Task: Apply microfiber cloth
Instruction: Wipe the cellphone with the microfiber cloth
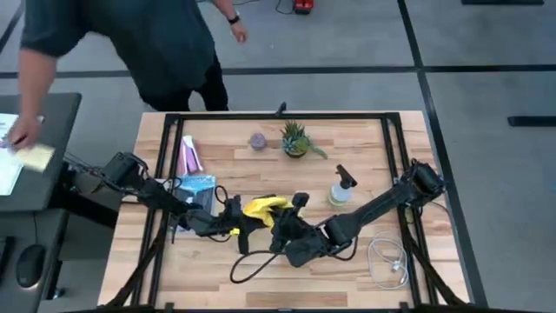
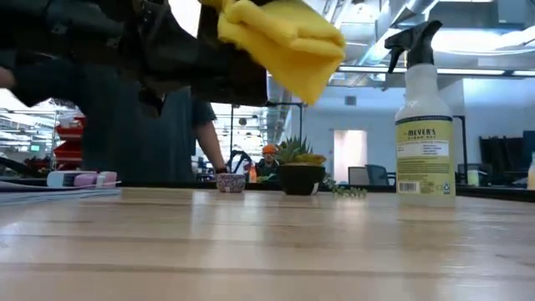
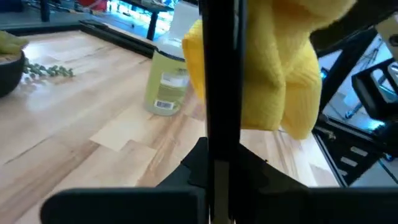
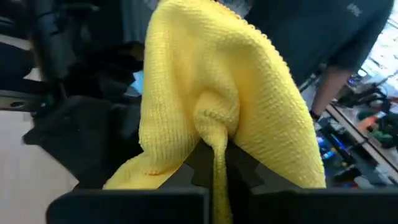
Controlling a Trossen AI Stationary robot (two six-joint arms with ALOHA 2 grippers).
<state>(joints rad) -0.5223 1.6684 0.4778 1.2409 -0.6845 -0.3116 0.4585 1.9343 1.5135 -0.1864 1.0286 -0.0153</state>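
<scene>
microfiber cloth (image 4: 217, 106) pinched in right gripper (image 4: 214, 158) jaws, held above table, left gripper (image 1: 233, 222) jaws closed alongside

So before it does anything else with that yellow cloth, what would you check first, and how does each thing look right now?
1. Right hand gripping the microfiber cloth: ok, fabric is pinched between its fingers.
2. Left hand gripping the cloth: no; it sits beside the cloth, fingers closed.
3. Cloth lifted off the table: ok, it hangs above the wood in the low view.
4. Spray bottle out of the way: ok, standing upright beside the right arm.
5. Person away from the arms: ok, standing beyond the far edge.
</scene>
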